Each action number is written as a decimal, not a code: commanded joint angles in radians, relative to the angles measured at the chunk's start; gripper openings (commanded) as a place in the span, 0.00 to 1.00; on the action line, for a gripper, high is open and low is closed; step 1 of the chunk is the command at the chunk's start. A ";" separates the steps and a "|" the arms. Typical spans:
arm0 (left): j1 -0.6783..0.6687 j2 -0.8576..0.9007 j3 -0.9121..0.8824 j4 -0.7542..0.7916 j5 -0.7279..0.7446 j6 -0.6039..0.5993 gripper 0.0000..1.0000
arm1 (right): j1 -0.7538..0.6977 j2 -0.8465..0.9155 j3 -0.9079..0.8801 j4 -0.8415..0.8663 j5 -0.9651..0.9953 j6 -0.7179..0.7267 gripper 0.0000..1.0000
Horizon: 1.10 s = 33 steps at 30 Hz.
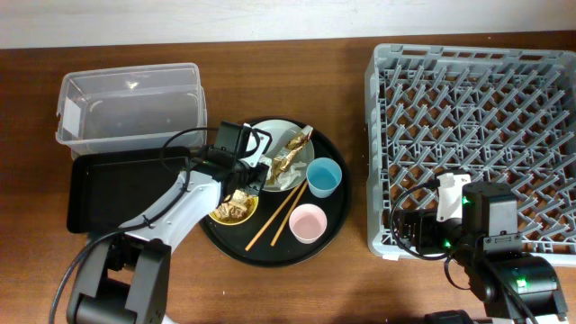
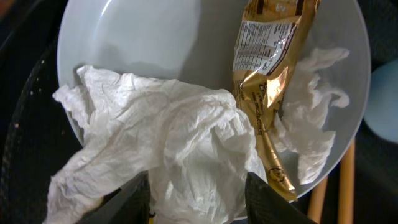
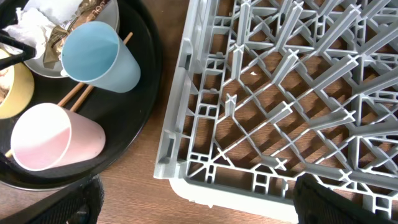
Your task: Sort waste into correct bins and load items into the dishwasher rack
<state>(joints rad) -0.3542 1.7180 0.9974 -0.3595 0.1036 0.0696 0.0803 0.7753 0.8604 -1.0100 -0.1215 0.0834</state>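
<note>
My left gripper (image 2: 202,202) is open, with its two fingers on either side of the crumpled white paper (image 2: 161,130) on the pale plate (image 2: 155,37). A gold foil wrapper (image 2: 264,81) lies beside the paper. In the overhead view the left gripper (image 1: 255,173) is over the plate (image 1: 281,135), next to the wrapper (image 1: 292,153). The yellow bowl (image 1: 236,209) holds brown scraps. The blue cup (image 1: 324,176), pink cup (image 1: 308,223) and chopsticks (image 1: 274,219) share the round tray. My right gripper (image 3: 199,205) is open and empty at the grey rack's (image 1: 477,126) front-left corner.
The clear tub (image 1: 130,103) stands at the back left, with the shallow black rectangular tray (image 1: 99,193) in front of it. The round black tray (image 1: 337,211) sits between these bins and the rack. Bare wooden table runs along the front edge.
</note>
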 commanded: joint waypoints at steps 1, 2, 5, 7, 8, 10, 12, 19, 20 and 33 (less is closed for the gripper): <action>-0.003 0.008 0.008 -0.011 -0.022 0.008 0.26 | 0.005 -0.003 0.023 0.003 -0.005 0.011 0.98; -0.003 0.008 0.008 -0.008 -0.022 0.008 0.16 | 0.005 -0.003 0.023 0.003 -0.005 0.011 0.98; -0.003 0.008 0.008 0.006 -0.022 0.008 0.06 | 0.005 -0.003 0.023 0.003 -0.005 0.011 0.98; -0.003 0.005 0.008 0.029 -0.022 0.008 0.01 | 0.005 -0.003 0.023 0.003 -0.005 0.011 0.98; -0.003 0.001 0.009 0.034 -0.023 0.008 0.01 | 0.005 -0.003 0.023 0.003 -0.005 0.011 0.98; -0.003 -0.026 0.024 0.032 -0.022 0.007 0.01 | 0.005 -0.003 0.023 0.003 -0.005 0.011 0.98; 0.002 -0.079 0.045 0.029 -0.034 0.007 0.00 | 0.005 -0.003 0.023 0.003 -0.005 0.011 0.98; 0.124 -0.254 0.084 0.144 -0.232 0.007 0.00 | 0.005 -0.003 0.023 0.003 -0.005 0.011 0.98; 0.153 -0.256 0.084 0.175 -0.232 0.007 0.00 | 0.005 -0.003 0.023 0.003 -0.005 0.011 0.98; 0.336 -0.158 0.084 0.308 -0.230 0.008 0.51 | 0.005 -0.003 0.023 0.003 -0.005 0.011 0.98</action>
<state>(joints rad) -0.0242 1.5444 1.0752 -0.0734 -0.1242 0.0700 0.0803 0.7753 0.8604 -1.0100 -0.1215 0.0841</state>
